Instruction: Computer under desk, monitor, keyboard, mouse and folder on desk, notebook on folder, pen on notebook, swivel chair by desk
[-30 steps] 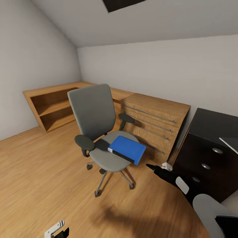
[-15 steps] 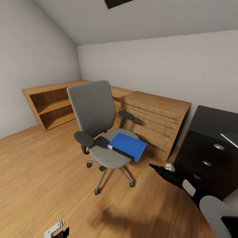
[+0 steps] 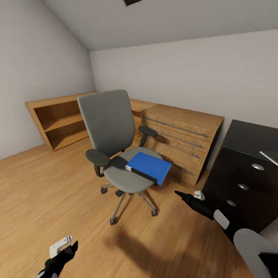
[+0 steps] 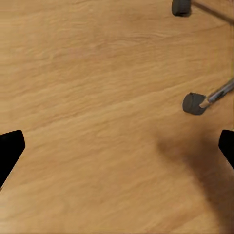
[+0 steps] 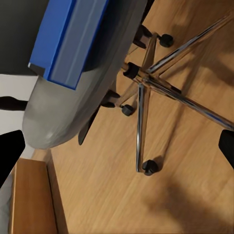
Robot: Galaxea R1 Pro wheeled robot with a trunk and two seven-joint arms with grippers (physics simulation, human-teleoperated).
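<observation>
- Head view: swivel chair (image 3: 116, 146) stands on the open wood floor (image 3: 46, 193), well apart from the black desk (image 3: 247, 170) at the right edge. Not yet positioned beside it.
- Blue folder (image 3: 150, 166) lies flat on the chair seat, toward the front corner nearest the desk, overhanging the seat edge slightly. Judged: this is the item in hand to fetch.
- Right gripper (image 3: 181, 195) points toward the chair at about seat-edge height, short of the folder and not touching it. Jaw state not readable here.
- Left gripper (image 3: 63, 253) hangs low over bare floor, near nothing; moving, come further up into view.
- A thin pale strip (image 3: 269, 158), perhaps the pen, lies on the desk top at the frame edge; cannot confirm.
- In the way: near armrest (image 3: 97, 157) to one side of the folder; light-wood drawer chest (image 3: 181, 135) close behind the chair, open shelf unit (image 3: 61, 123) along the wall.
- Left wrist view: fingertips (image 4: 10, 148) sit at opposite frame edges, jaws spread wide, nothing between. Two chair castors (image 4: 194, 103) on floor ahead.
- Right wrist view: fingertips (image 5: 9, 148) likewise far apart, jaws wide and empty. Folder (image 5: 70, 39) on the grey seat, chrome star base (image 5: 146, 92) below. Approach to the folder's edge looks unobstructed.
</observation>
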